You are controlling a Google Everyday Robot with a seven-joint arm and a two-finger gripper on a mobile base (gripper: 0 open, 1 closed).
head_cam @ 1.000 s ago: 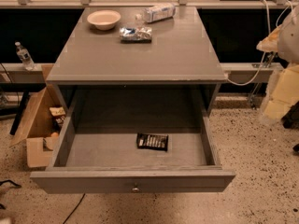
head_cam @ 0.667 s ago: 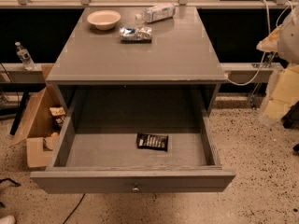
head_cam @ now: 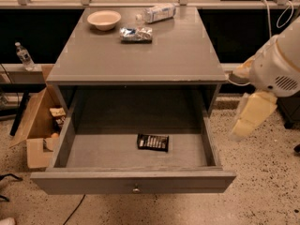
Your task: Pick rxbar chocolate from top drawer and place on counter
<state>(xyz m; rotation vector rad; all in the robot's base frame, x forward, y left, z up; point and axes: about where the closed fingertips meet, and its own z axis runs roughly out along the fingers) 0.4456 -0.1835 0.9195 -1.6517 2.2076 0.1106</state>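
End effector [head_cam: 253, 115] nearer, right of top drawer [head_cam: 93, 182]; rxbar chocolate [head_cam: 153, 142] well left

A pale bowl [head_cam: 104, 19] sits at the back left. A crinkled foil packet [head_cam: 136, 33] lies just beside it, with a clear bottle [head_cam: 157, 13] on its side behind. An open cardboard box [head_cam: 35, 125] stands on the speckled floor [head_cam: 262, 186], below a small upright bottle [head_cam: 23, 55]. The gripper [head_cam: 253, 116] hangs at far right.

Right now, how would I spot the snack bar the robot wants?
Find the grey top drawer, pulled open; the flat black-wrapped rxbar chocolate lies alone on its floor. Unlike it, the crinkled silver-blue packet sits on the glossy grey counter; the gripper hangs right of the drawer.
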